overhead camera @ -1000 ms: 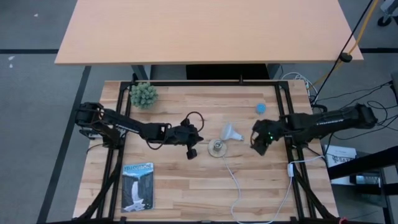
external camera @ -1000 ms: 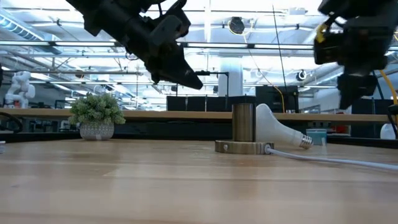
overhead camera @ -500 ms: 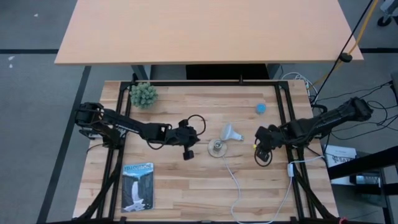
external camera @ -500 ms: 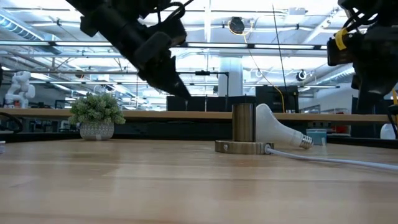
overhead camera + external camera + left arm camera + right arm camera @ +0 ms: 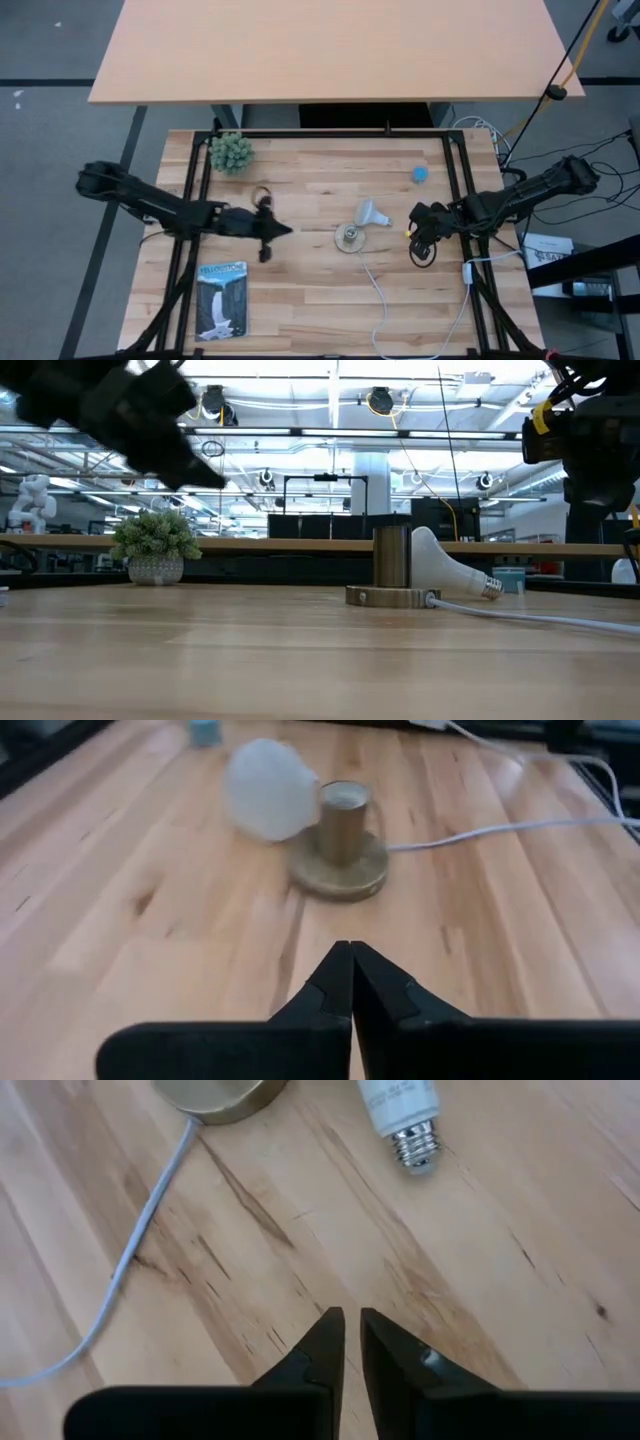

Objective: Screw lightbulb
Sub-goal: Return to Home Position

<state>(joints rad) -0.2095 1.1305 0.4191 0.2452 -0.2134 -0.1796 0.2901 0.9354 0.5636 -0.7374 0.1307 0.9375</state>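
The small white lightbulb (image 5: 371,211) with grey screw base is seen lying on its side, dome touching the round brass socket (image 5: 348,237). The right gripper (image 5: 351,1342), nearly closed and empty, hovers near the base; the left gripper (image 5: 349,982), shut, is moving away to the left, well apart. Risk judged: a nudge would roll the bulb away.

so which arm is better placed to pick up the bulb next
Right, probably. The right gripper hangs just beside the lightbulb, whose screw base points toward it. The left gripper is farther off, with the socket partly in its way.
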